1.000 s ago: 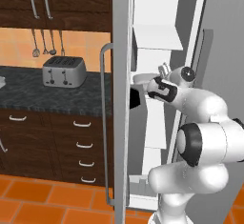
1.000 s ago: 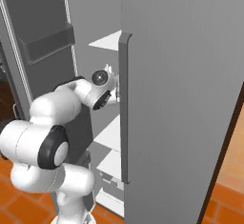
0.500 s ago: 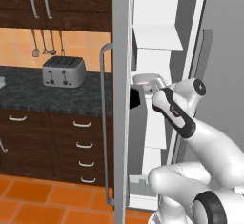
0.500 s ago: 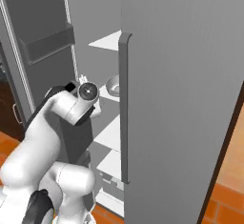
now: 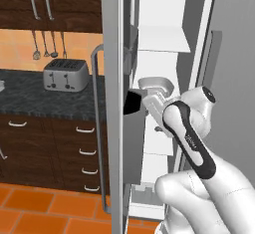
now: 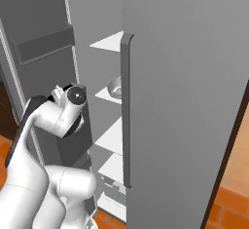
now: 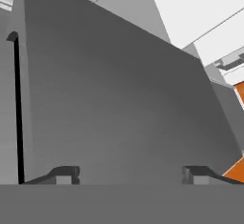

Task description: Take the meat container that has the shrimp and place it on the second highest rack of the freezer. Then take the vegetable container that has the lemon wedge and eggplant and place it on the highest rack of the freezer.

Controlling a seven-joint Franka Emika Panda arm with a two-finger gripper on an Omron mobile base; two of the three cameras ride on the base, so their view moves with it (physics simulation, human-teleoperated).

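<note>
Place: a home kitchen, rendered in simulation.
Appliance: a tall grey freezer (image 5: 115,128) stands open, with white shelves (image 5: 159,31) inside and a long vertical handle (image 5: 98,128).
Surface: a dark speckled surface (image 5: 30,92) carries a silver four-slot toaster (image 5: 65,74).
Storage: dark wood drawers (image 5: 84,148) with small metal pulls sit below it, dark cupboards (image 5: 45,1) above.
Wall: orange tiles with cooking utensils (image 5: 47,44) hanging on hooks.
Floor: terracotta floor tiles (image 5: 45,210).

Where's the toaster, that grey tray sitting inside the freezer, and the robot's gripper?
toaster (image 5: 65,74): left base view, its front face.
grey tray (image 5: 155,85): left base view, its rim.
gripper (image 7: 126,173): hand view, midway between the fingertips.
</note>
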